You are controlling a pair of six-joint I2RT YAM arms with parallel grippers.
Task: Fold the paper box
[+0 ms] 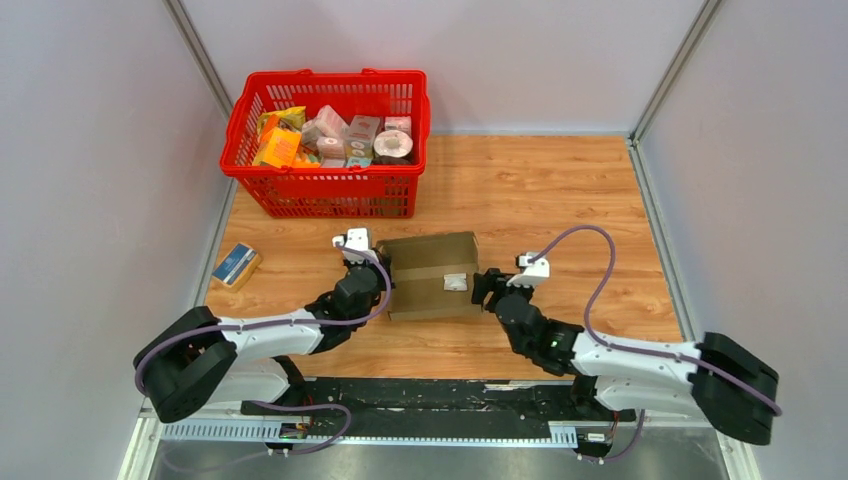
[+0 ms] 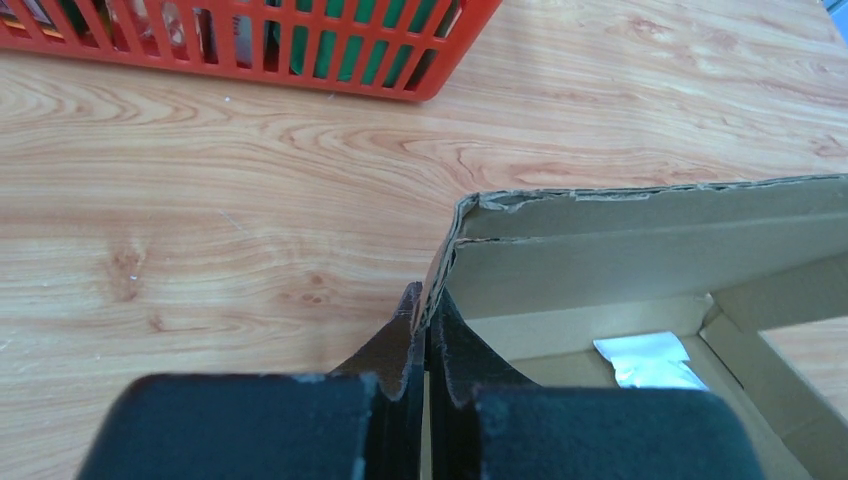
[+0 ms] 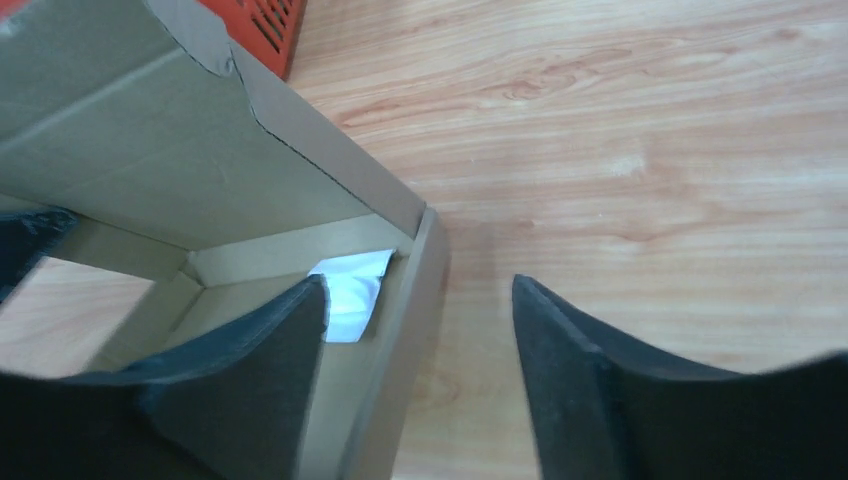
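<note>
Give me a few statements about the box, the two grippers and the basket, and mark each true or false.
The left gripper is clamped on a wall of the cardboard box. True.
The right gripper is shut on the box. False: its jaws stand open, one either side of a wall.
The red basket is empty. False: it holds groceries.
A small blue packet lies on the table outside the basket. True.
</note>
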